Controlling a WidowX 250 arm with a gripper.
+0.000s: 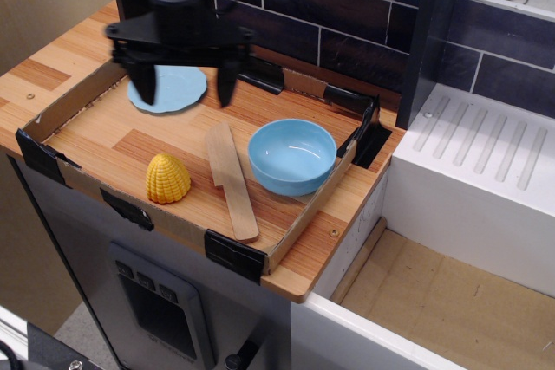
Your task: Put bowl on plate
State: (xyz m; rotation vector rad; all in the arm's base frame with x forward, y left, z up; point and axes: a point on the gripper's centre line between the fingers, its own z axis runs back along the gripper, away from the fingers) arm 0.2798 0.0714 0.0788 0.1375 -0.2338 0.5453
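The deep light blue bowl point(292, 156) stands upright in the right part of the wooden tray point(121, 140), empty. The flat light blue plate point(178, 87) lies at the tray's back left, partly hidden by my gripper. My black gripper point(186, 88) hangs above the tray between plate and bowl, its two fingers spread wide apart and holding nothing. Its left finger point(146, 84) overlaps the plate; its right finger point(227, 82) is to the upper left of the bowl, apart from it.
A wooden spatula point(231, 178) lies just left of the bowl. A yellow corn cob point(167, 178) sits near the tray's front edge. The tray has raised cardboard walls with black corner clips. A dark brick wall stands behind; a white dish rack point(486, 171) sits to the right.
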